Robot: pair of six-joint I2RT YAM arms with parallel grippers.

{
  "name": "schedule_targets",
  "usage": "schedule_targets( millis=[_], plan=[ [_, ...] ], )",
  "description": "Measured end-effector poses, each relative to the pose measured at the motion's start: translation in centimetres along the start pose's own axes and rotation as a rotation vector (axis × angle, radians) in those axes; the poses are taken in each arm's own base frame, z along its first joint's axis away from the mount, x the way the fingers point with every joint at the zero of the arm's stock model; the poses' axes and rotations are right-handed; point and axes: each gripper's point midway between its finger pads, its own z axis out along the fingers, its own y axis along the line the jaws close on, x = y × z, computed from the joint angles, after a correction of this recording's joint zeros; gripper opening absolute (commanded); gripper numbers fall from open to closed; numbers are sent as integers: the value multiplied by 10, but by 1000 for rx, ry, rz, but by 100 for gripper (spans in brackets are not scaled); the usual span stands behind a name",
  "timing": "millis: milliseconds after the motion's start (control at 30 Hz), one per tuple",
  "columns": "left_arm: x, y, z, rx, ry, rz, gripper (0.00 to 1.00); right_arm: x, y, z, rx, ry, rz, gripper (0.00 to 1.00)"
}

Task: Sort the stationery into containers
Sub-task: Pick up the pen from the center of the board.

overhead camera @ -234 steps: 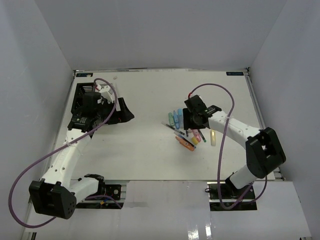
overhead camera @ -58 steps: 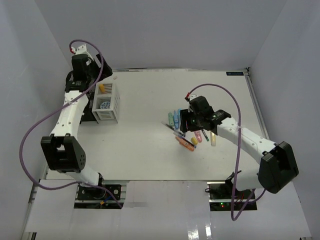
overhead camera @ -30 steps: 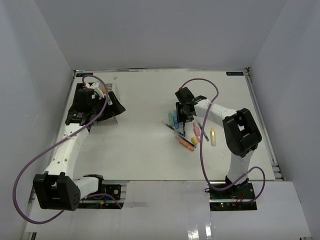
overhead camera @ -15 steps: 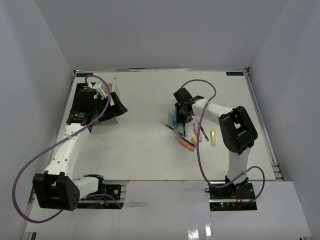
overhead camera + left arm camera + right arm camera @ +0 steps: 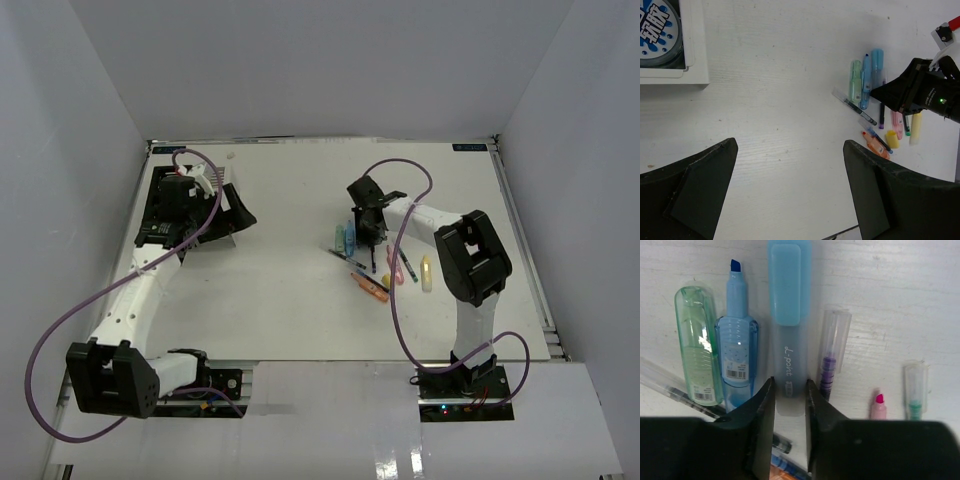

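Narrowing since a second ago, right gripper (image 5: pixel 790 386), arm folded low mid-table, is pinching the capped blue marker (image 5: pixel 788 315), hemmed between an uncapped blue marker (image 5: pixel 736 355) and purple pen (image 5: pixel 830 360). Left gripper (image 5: pixel 790 200) is hovering spread wide near the far-left white container (image 5: pixel 692 50), with bare table (image 5: pixel 780 125) lying between.

Setting: robotics lab test cell.
Enclosure: plain white walls (image 5: pixel 320 60) close off the top, left and right of the frame.
Work surface: bare white table (image 5: pixel 290 310), with a metal rail (image 5: pixel 519 240) down its right edge.
Equipment: left arm (image 5: pixel 130 300) and right arm (image 5: pixel 470 280) bolted at the bottom of the frame, with loose purple cables (image 5: pixel 37 350) looping off them.
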Motion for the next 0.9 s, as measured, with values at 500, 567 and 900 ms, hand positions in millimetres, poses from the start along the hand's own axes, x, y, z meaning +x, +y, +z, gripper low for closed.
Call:
schedule_targets(
  millis=[500, 567, 900],
  plan=[
    [-41, -83, -4, 311, 28, -65, 98, -56, 27, -113, -217, -308, -192, 8],
    [-38, -102, -1, 363, 54, -58, 98, -62, 43, -153, -316, -418, -233, 8],
    [-28, -177, 3, 550, 81, -22, 98, -51, 100, -222, -615, -563, -382, 9]
  ],
)
